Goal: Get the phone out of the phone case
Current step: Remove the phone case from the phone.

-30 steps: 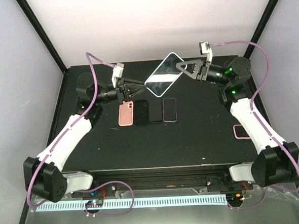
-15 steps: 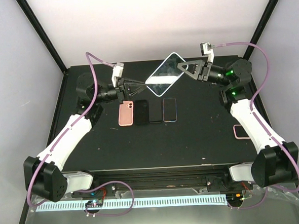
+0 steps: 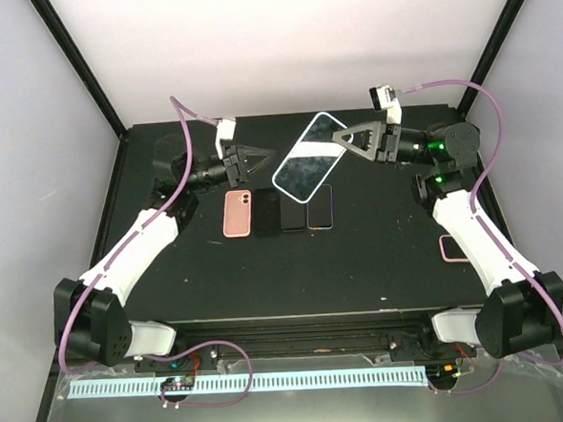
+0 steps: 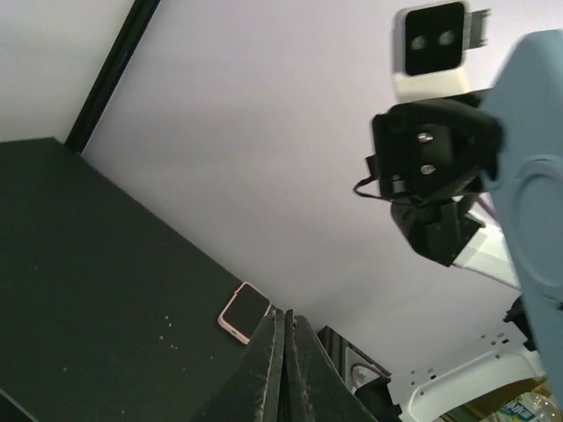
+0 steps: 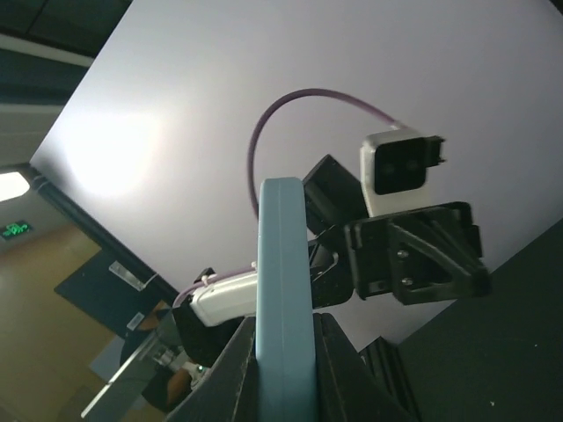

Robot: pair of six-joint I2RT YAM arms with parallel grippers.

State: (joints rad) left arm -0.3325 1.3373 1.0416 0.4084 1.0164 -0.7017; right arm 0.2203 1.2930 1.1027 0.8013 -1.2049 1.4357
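My right gripper (image 3: 338, 138) is shut on the top end of the phone case (image 3: 306, 158), light blue, with the phone's glossy screen facing up, and holds it tilted in the air above the table. In the right wrist view the case's blue edge (image 5: 283, 264) stands upright between my fingers (image 5: 236, 360). My left gripper (image 3: 272, 157) is shut with nothing in it, its tips just left of the case's left edge. The left wrist view has the closed fingertips (image 4: 288, 338) at the bottom and the blue case (image 4: 530, 176) at the far right.
Below the held phone, a row lies on the black table (image 3: 380, 253): a pink phone (image 3: 237, 213), two dark ones (image 3: 266, 212), and a blue-edged one (image 3: 320, 207). A pink-cased phone (image 3: 453, 248) lies near the right edge. Black frame posts stand at the back corners.
My left gripper has closed fully and lifted slightly at the case's left edge. The right arm has tilted the cased phone a little down and left.
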